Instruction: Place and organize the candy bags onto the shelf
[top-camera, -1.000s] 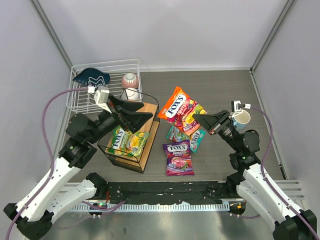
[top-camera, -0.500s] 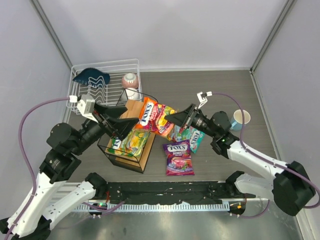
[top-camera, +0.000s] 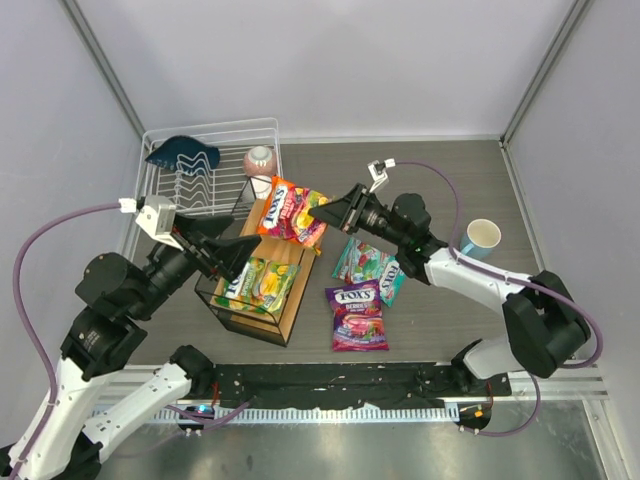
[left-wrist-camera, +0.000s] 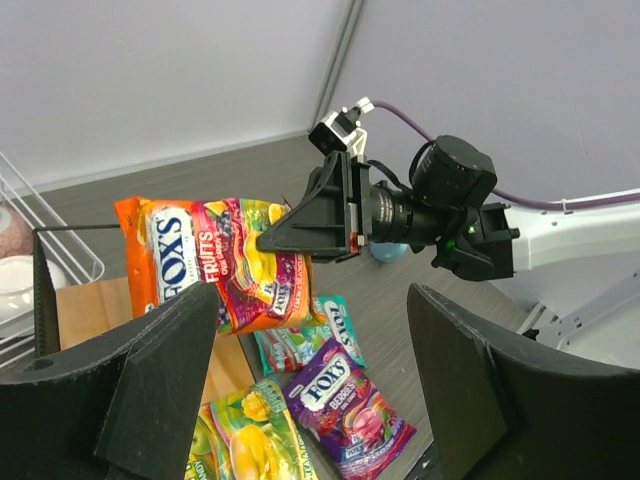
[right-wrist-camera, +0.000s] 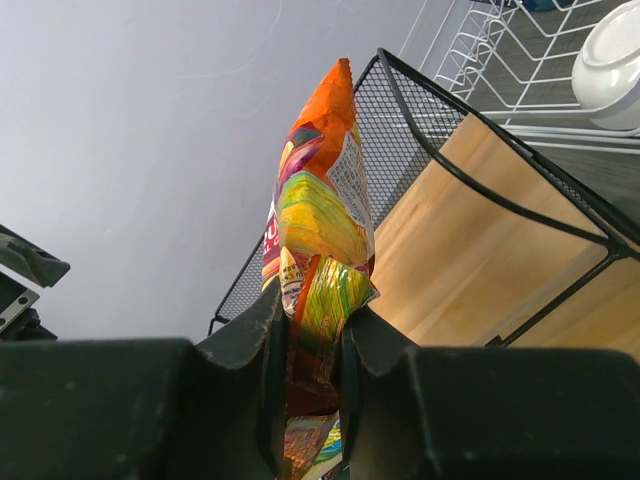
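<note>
Above the shelf (top-camera: 298, 285), right end effector (top-camera: 318, 213) pinches orange-red bag (top-camera: 285, 205), long axis level.

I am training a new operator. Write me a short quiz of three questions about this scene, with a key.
1. True or false: the left tool holds a candy bag.
2. The right tool is: A open and empty; B shut on the orange-red bag; C out of view.
3. How many bags lie on the table, off the shelf?
Key: 1 false, it is open and empty; 2 B; 3 two, the purple bag and the teal bag.
</note>
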